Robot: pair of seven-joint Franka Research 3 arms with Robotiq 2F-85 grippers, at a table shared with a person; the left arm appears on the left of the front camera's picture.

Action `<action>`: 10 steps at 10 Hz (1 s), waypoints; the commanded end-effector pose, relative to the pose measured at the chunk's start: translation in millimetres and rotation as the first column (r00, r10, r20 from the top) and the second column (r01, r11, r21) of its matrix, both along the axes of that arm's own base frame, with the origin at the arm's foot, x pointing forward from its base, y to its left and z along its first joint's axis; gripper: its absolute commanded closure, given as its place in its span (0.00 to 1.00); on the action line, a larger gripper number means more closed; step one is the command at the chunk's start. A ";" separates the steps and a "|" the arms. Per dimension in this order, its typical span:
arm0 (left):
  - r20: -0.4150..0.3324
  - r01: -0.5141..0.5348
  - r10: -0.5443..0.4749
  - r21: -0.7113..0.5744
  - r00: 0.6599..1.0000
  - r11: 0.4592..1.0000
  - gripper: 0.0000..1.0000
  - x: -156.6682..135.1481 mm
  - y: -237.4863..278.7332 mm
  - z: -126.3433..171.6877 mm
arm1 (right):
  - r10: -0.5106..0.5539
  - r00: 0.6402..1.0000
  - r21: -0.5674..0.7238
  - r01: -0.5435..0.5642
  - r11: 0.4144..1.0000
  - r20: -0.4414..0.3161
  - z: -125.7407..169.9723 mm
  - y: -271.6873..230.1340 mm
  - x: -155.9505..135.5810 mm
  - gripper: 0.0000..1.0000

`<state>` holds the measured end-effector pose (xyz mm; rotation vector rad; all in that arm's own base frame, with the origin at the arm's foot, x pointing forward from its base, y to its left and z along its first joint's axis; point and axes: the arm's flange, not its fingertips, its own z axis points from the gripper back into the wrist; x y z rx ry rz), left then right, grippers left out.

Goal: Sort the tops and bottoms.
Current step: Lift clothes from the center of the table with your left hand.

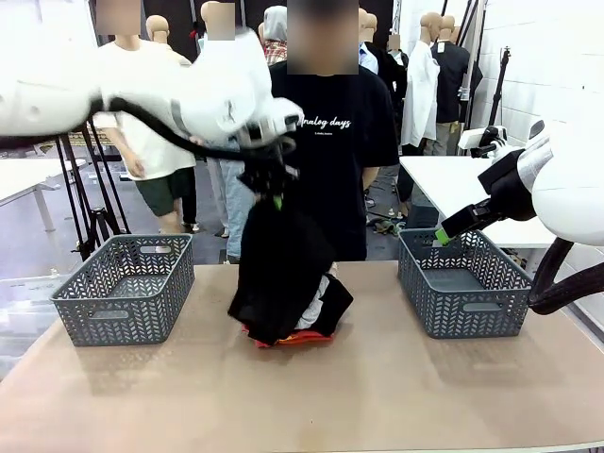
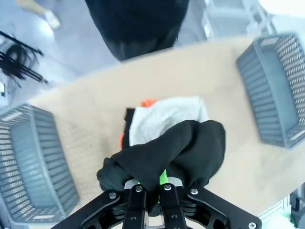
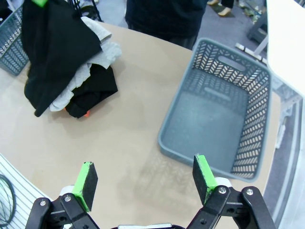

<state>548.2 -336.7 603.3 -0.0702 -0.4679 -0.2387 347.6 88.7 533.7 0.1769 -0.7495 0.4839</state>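
Now my left gripper [image 1: 275, 193] grips a long black cloth garment [image 1: 278, 274] above the tabletop [image 1: 425, 396], right gripper [image 3: 143, 167] released

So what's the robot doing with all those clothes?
It's sorting clothes. The left gripper is shut on a black garment, held up so it hangs down onto the other clothes in the middle of the table. Under it lie a light grey top, an orange-red top and another black piece. The right gripper is open, up by the right basket. The left basket sits opposite. A person stands at the far side.
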 end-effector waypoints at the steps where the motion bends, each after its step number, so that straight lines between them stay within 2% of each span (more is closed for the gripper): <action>1: 0.122 -0.050 0.050 0.002 0.991 0.999 1.00 -20.0 1.6 28.1 | 0.008 1.000 0.005 -0.008 1.000 -0.004 -1.3 -1.1 1.1 0.00; 3: 0.173 -0.031 0.031 -0.001 0.984 1.000 1.00 -30.6 -0.3 44.1 | 0.008 1.000 0.005 -0.008 1.000 -0.004 -1.3 -1.1 1.1 0.00; 4: 0.116 -0.019 0.020 -0.005 0.993 1.000 1.00 -23.3 5.7 55.4 | 0.008 1.000 0.005 -0.008 1.000 -0.004 -1.3 -1.1 1.1 0.00; 7: 0.132 -0.014 0.014 0.000 0.991 1.000 1.00 -27.2 1.6 57.7 | 0.008 1.000 0.005 -0.008 1.000 -0.004 -1.3 -1.1 1.1 0.00; 8: 0.146 -0.038 0.024 0.095 0.989 0.995 1.00 -32.7 -2.7 69.8 | 0.008 1.000 0.005 -0.008 1.000 -0.004 -1.3 -1.1 1.1 0.00; 9: 0.165 -0.064 0.041 0.138 0.985 0.988 1.00 -35.5 -4.1 96.6 | 0.008 1.000 0.005 -0.008 1.000 -0.004 -1.3 -1.1 1.1 0.00; 10: 0.234 -0.069 0.033 0.146 0.972 0.987 1.00 -38.3 -6.6 121.1 | 0.008 1.000 0.005 -0.008 1.000 -0.004 -1.3 -1.1 1.1 0.00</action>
